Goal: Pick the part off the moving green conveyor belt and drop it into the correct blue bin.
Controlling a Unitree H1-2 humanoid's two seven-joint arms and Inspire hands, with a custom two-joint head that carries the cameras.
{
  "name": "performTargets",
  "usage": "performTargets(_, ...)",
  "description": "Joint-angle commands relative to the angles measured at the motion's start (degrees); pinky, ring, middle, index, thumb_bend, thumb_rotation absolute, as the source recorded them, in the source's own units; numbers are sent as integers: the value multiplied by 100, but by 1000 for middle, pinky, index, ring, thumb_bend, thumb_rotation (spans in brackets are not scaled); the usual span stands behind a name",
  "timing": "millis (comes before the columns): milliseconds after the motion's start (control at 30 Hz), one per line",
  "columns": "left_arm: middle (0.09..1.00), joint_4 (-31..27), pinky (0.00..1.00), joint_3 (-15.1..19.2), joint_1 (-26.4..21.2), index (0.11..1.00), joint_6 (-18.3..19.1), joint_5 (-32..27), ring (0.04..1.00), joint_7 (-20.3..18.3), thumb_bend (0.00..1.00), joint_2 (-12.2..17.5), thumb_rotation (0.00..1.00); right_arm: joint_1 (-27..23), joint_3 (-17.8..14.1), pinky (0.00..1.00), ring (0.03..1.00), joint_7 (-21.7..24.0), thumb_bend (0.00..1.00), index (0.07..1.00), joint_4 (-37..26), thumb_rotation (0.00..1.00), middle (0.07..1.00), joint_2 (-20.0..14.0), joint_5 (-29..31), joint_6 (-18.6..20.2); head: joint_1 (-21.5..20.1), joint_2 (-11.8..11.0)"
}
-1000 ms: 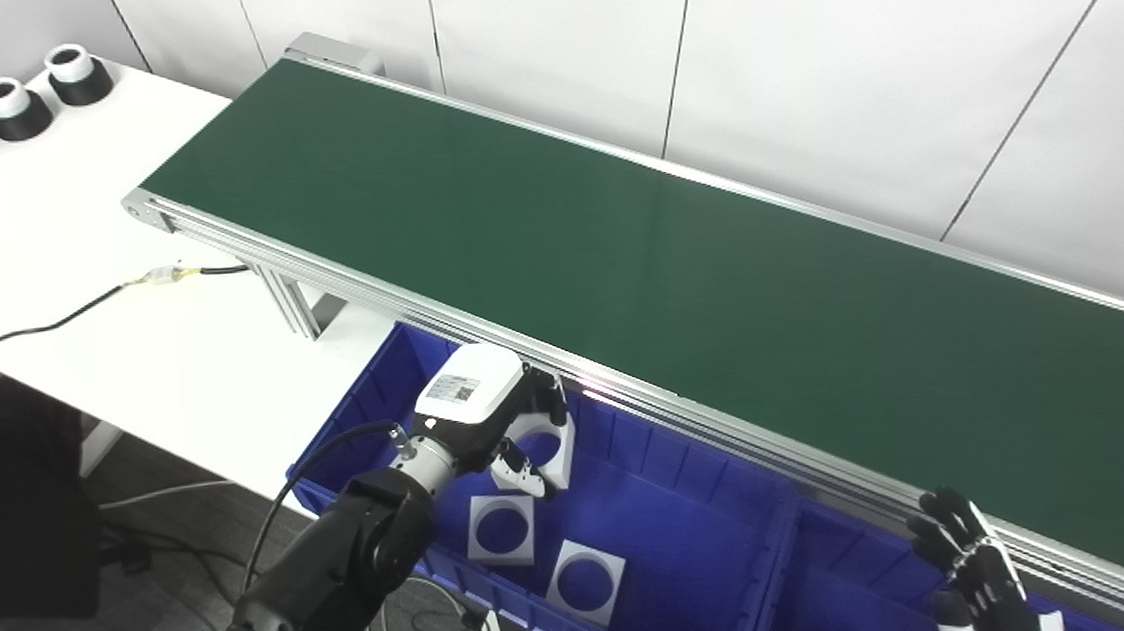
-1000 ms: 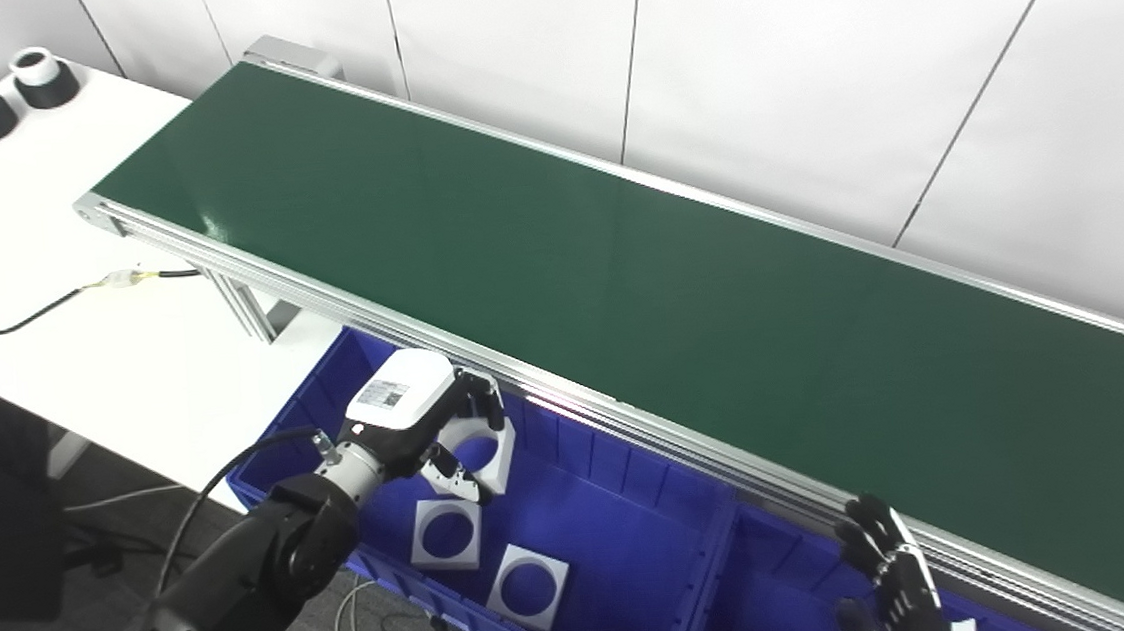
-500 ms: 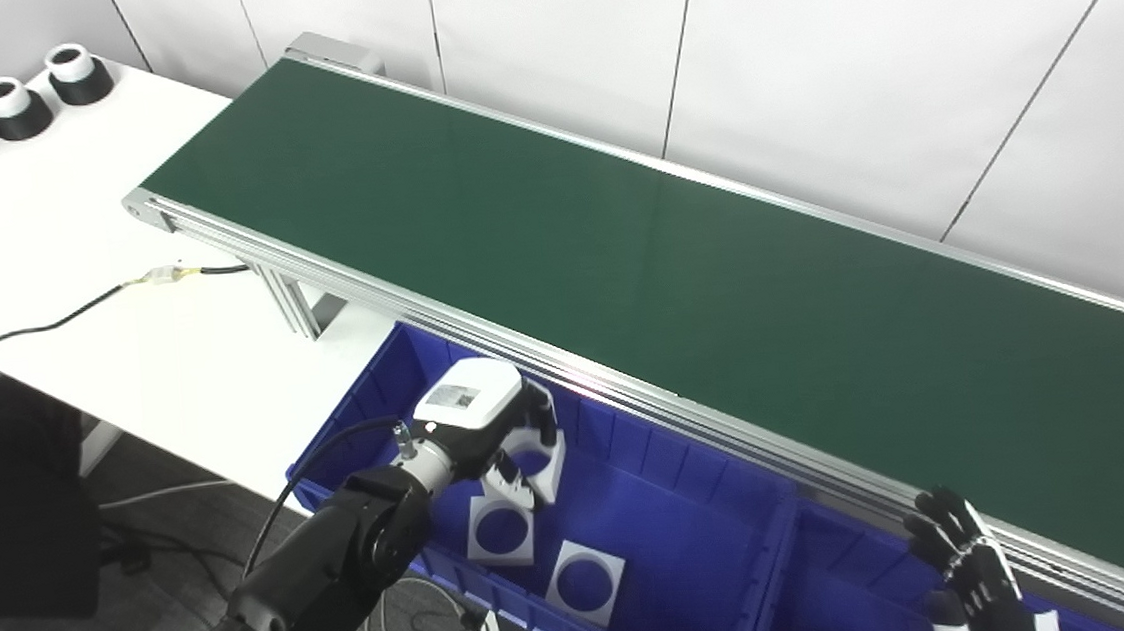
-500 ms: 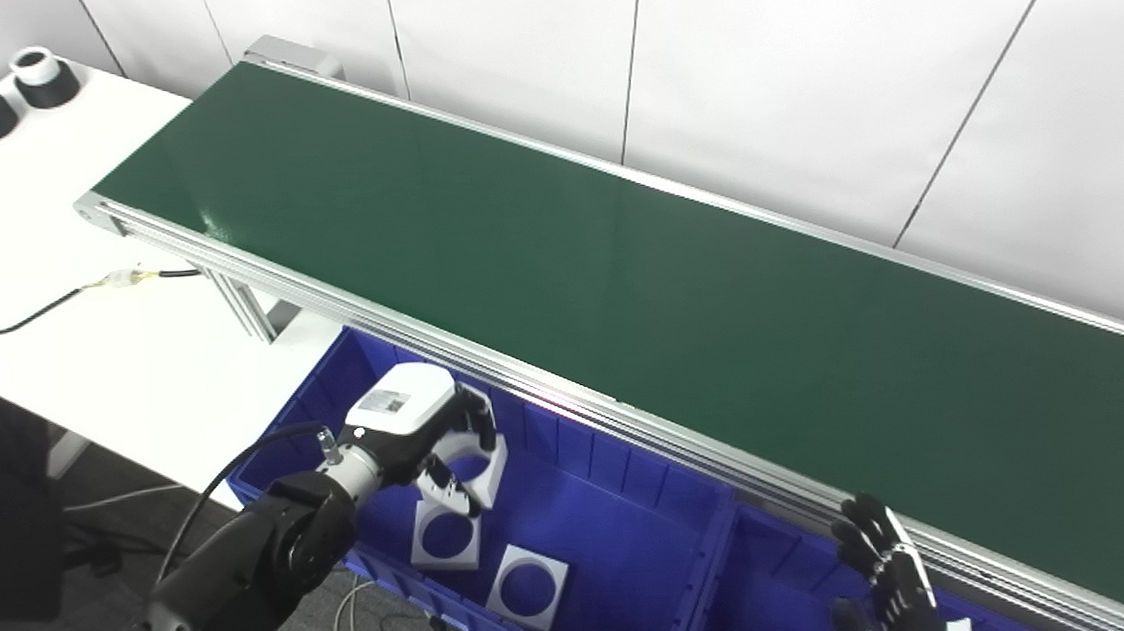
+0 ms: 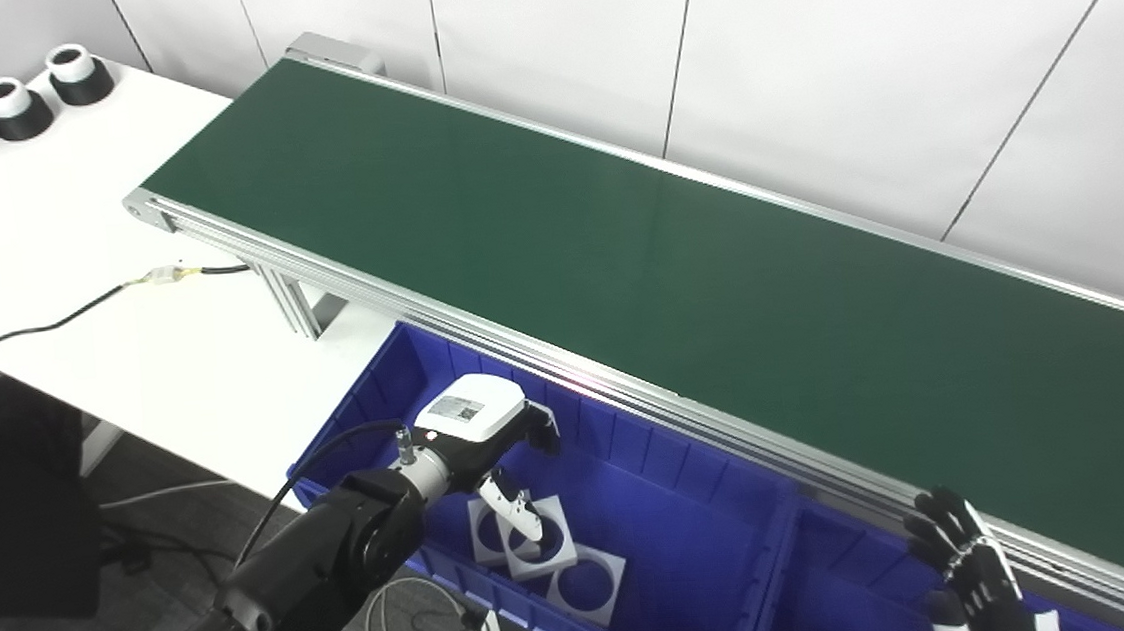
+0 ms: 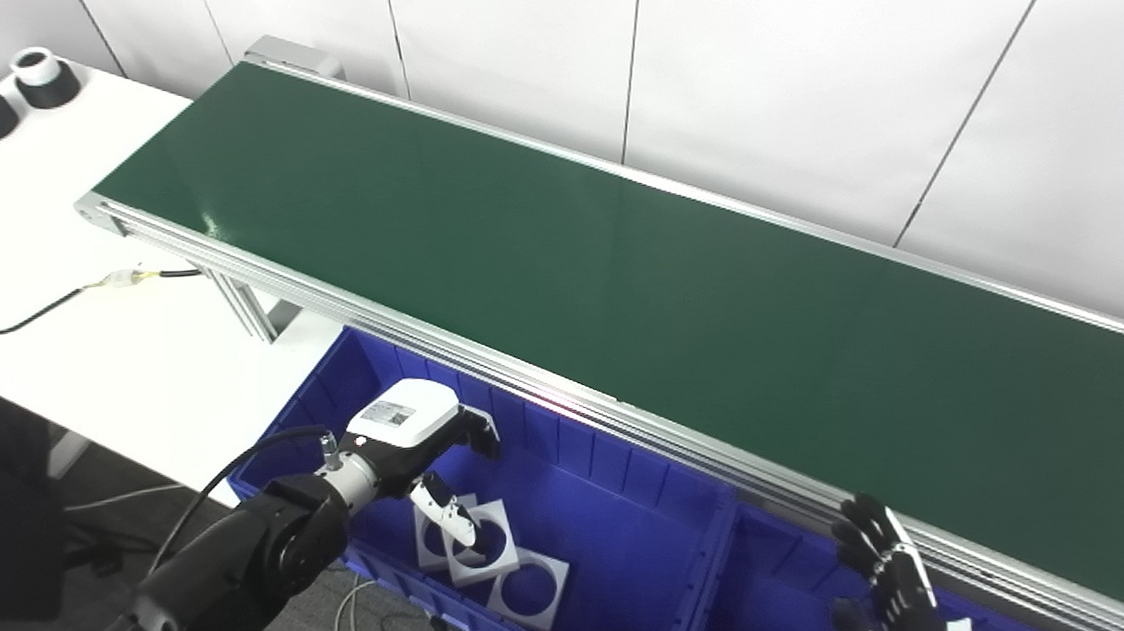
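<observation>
The long green conveyor belt [image 5: 679, 276] is smooth, flat and bare. Below it sits a blue plastic bin [image 5: 680, 537]. Three flat white square parts with round holes [image 5: 538, 550] lie stacked inside. The left hand [image 5: 491, 431] hangs over them, fingers apart. The right hand [image 5: 968, 564] is black, fingers spread.

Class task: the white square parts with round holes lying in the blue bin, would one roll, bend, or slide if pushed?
The white square parts look flat and stiff, so one probably would not roll or bend. They overlap on the blue bin floor, so a pushed one may slide over its neighbour.
</observation>
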Motion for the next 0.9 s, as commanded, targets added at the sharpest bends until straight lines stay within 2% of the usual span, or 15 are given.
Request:
performTargets(0, 647, -345, 562, 17, -31, 607, -99, -9, 638, 172, 1000, 74, 385, -14, -40, 774, 801, 7, 776, 862, -199, 872, 836, 14, -17, -288, -51, 44)
performTargets(200, 614, -1329, 528, -177, 305, 588, -604, -90, 594, 421, 1000, -71, 386, 24, -100, 782, 804, 144, 797, 863, -246, 857, 838, 32, 111, -288, -353, 146)
performTargets(300, 607, -1576, 512, -390, 440, 584, -1087, -287, 580, 648, 1000, -307, 371, 14, -120, 778, 804, 181, 779, 861, -169, 848, 837, 24, 114, -288, -480, 129)
performTargets(367, 607, -1690, 508, -606, 523, 585, -1400, -335, 574, 803, 1000, -546, 404, 6, -125, 774, 801, 187, 776, 862, -123, 852, 838, 29, 89, -288, -525, 128)
performTargets(400, 606, -1718, 506, -680, 549, 589, -1516, -327, 571, 868, 1000, -635, 462, 2, -125, 774, 800, 187, 767, 862, -107, 852, 838, 31, 77, -288, -525, 128)
performTargets(500, 608, -1744, 501, -866, 567, 619, -1874, -448, 569, 1023, 979, -944, 563, -49, -102, 770, 798, 133, 779, 858, 7, 860, 838, 64, 4, -288, -1030, 149)
performTargets(533, 603, -1740, 491, -885, 568, 623, -1962, -481, 562, 1052, 970, -1016, 564, -60, -96, 770, 799, 121, 789, 857, 30, 864, 839, 76, -13, -288, -1030, 149)
performTargets(567, 602, -1736, 487, -910, 546, 624, -2078, -580, 560, 1077, 967, -1126, 564, -67, -85, 770, 799, 127, 793, 856, 53, 865, 839, 120, -6, -288, -1428, 176)
performTargets(600, 602, -1726, 479, -912, 533, 630, -2162, -644, 559, 1086, 952, -1199, 560, -71, -78, 776, 804, 135, 800, 855, 66, 857, 838, 151, 1, -288, -1428, 176)
performTargets(633, 602, -1744, 475, -909, 501, 633, -2226, -750, 559, 1060, 945, -1276, 559, -77, -38, 779, 806, 112, 804, 855, 86, 853, 838, 205, -46, -288, -1955, 183)
performTargets(667, 606, -1757, 483, -899, 481, 635, -2271, -821, 564, 1037, 931, -1327, 554, -81, -10, 776, 808, 94, 802, 855, 99, 847, 838, 242, -83, -288, -1955, 183)
performTargets(700, 607, -1764, 485, -870, 446, 636, -2312, -914, 566, 1014, 926, -1345, 552, -98, 45, 775, 808, 35, 801, 855, 155, 845, 838, 306, -160, -288, -2555, 166)
performTargets(867, 611, -1471, 482, -659, 309, 640, -2590, -1384, 575, 999, 930, -1295, 514, -191, 322, 754, 800, -411, 841, 842, 463, 847, 836, 650, -567, -289, -3893, -52)
